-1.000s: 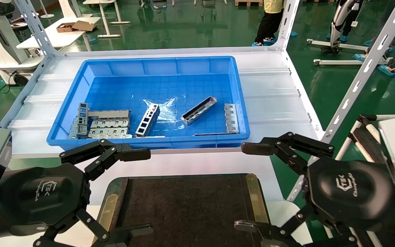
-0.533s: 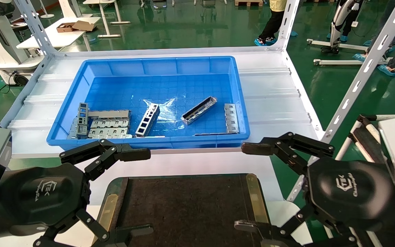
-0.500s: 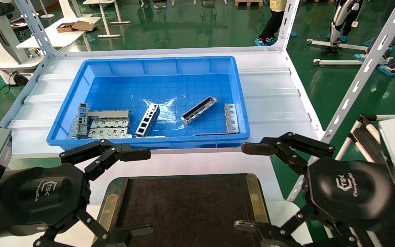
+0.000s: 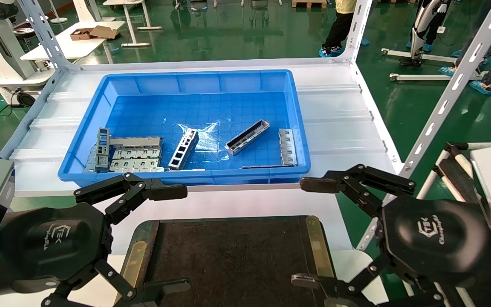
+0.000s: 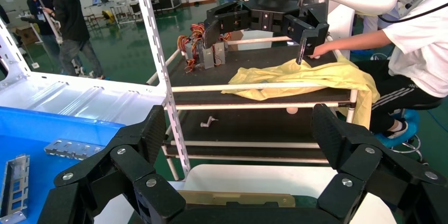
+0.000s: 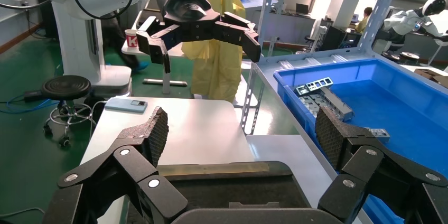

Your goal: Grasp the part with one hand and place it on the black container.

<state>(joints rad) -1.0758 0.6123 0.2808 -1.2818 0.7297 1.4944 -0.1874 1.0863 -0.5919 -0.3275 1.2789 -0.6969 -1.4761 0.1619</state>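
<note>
The part (image 4: 247, 137), a slim silver-grey channel, lies at a slant on the floor of the blue bin (image 4: 79, 170), right of its middle. The black container (image 4: 228, 256), a flat dark tray with brass strips, sits on the white table in front of the bin; its brass strip also shows in the left wrist view (image 5: 238, 198) and the right wrist view (image 6: 222, 168). My left gripper (image 4: 177, 238) is open and empty over the tray's left edge. My right gripper (image 4: 307, 232) is open and empty over its right edge. Both are well short of the part.
In the bin lie a ladder-like bar (image 4: 184, 149), stacked flat tabbed plates (image 4: 134, 160) at the left and another plate (image 4: 287, 147) at the right wall. White perforated shelf posts (image 4: 446, 102) rise at the corners. People stand on the green floor beyond.
</note>
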